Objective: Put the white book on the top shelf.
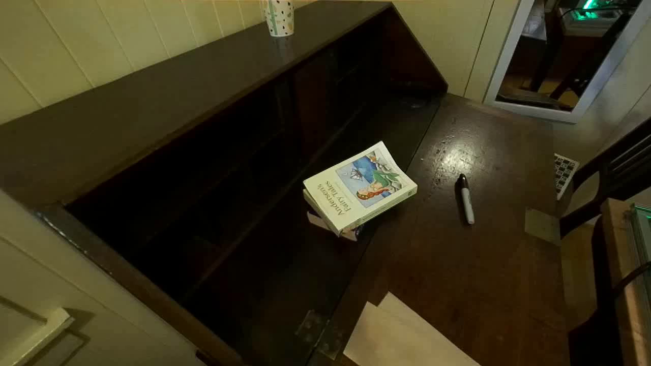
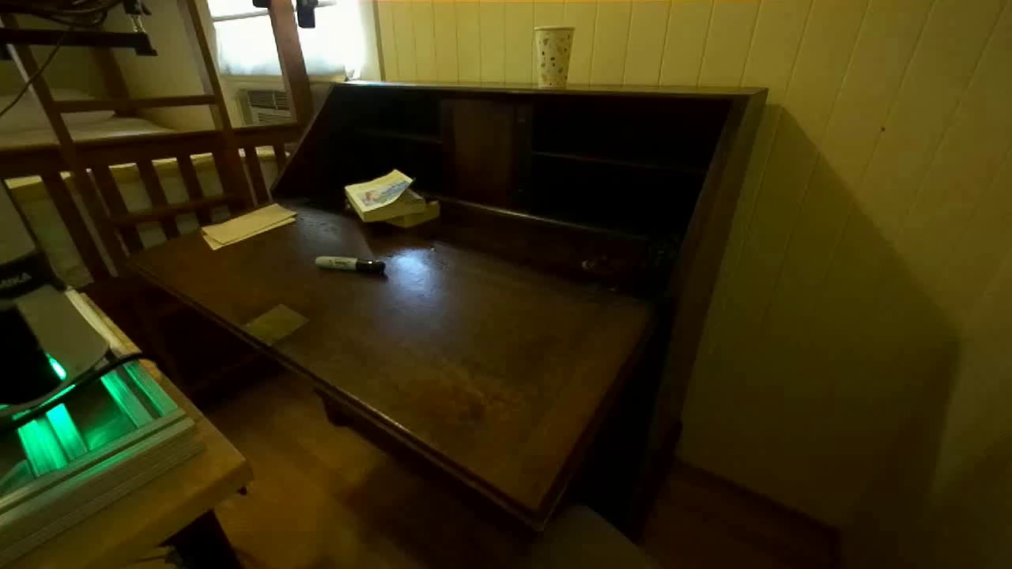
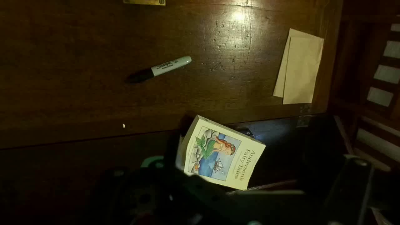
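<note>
Has a black two-fingered pincer (image 3: 254,172) spread wide. Faces the thick white mermaid-cover book (image 1: 361,188), askew atop a pale-edged book (image 2: 421,214) on the dark brown wooden counter (image 2: 451,324).

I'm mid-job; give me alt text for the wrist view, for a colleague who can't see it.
The white book, titled Andersen's Fairy Tales, lies cover up just below centre, atop a mostly hidden second book. The tool, dark and open, spans the bottom. Farther up, a marker and pale papers lie on the desk.

The desk (image 2: 490,348) bears a marker (image 1: 466,201), papers (image 3: 300,70), cup (image 1: 279,19) and the lower book (image 2: 419,215).
</note>
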